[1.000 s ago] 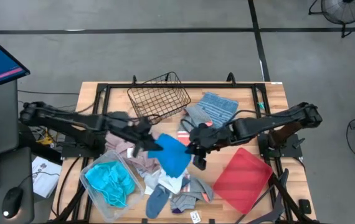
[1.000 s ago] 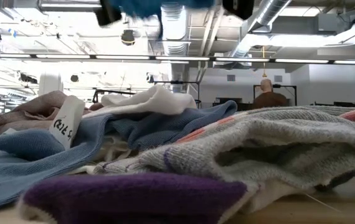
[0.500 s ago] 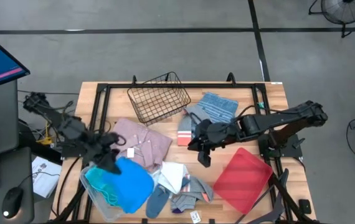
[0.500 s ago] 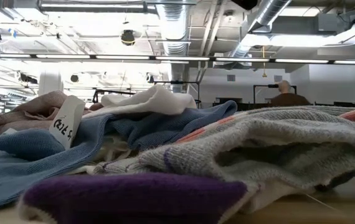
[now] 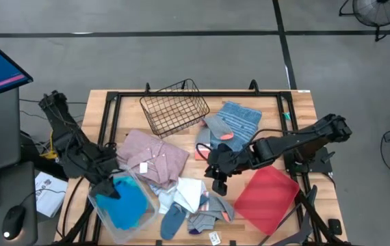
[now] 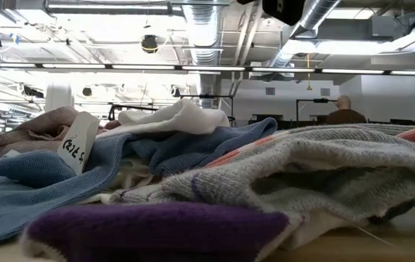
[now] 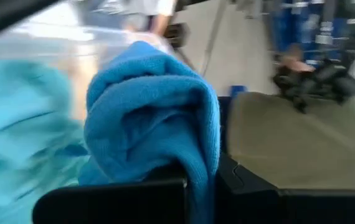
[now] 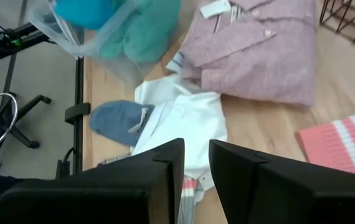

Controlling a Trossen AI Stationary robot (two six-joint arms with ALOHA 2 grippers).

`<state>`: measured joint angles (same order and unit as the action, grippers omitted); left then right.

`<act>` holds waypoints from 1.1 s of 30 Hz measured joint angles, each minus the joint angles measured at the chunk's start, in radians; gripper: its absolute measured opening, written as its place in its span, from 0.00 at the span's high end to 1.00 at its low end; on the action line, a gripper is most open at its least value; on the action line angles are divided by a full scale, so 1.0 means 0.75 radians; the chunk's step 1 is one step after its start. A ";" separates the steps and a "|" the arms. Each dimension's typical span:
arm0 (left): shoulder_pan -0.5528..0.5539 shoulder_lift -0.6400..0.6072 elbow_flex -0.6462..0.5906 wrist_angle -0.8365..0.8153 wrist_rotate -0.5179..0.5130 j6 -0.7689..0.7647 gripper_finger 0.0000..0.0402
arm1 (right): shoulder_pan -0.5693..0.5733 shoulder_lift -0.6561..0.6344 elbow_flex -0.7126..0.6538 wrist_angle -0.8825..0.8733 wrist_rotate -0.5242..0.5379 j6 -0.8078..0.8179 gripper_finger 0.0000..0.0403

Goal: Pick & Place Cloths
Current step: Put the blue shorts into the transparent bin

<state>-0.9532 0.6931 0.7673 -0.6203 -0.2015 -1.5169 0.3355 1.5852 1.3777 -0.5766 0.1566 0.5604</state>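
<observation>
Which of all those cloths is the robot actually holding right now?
The bright blue cloth, pinched in the left gripper's fingers over the clear bin; the turquoise cloth lies in the bin and the other cloths lie loose on the table.

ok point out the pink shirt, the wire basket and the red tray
pink shirt [image 5: 155, 152], high view, middle of the folded front
wire basket [image 5: 176, 109], high view, its mesh floor
red tray [image 5: 267, 195], high view, bare middle of its flat surface

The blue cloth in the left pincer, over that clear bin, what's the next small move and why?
Probably open the left pincer to let go. It is shut on the bright blue cloth, which already hangs inside the clear bin on top of the turquoise cloth. The right pincer waits near the white cloth.
</observation>
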 joint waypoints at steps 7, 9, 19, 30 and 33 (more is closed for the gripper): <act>-0.030 0.038 -0.093 -0.023 -0.010 -0.079 1.00 | 0.006 0.009 0.002 0.000 0.002 0.022 0.82; -0.030 0.052 -0.138 -0.034 0.008 -0.134 1.00 | 0.006 0.009 0.002 0.000 0.002 0.022 0.82; -0.018 0.043 -0.198 -0.046 0.033 -0.105 0.90 | 0.006 0.009 0.002 0.002 0.002 0.022 0.82; -0.017 0.019 -0.181 0.272 0.250 0.012 0.51 | 0.006 0.009 0.002 0.012 0.002 0.022 0.82; -0.017 -0.016 -0.180 0.401 0.349 -0.047 0.44 | 0.006 0.009 0.002 0.012 0.002 0.021 0.82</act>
<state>-0.9661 0.6808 0.6322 -0.3197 0.0603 -1.5519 0.3401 1.5917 1.3788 -0.5673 0.1581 0.5765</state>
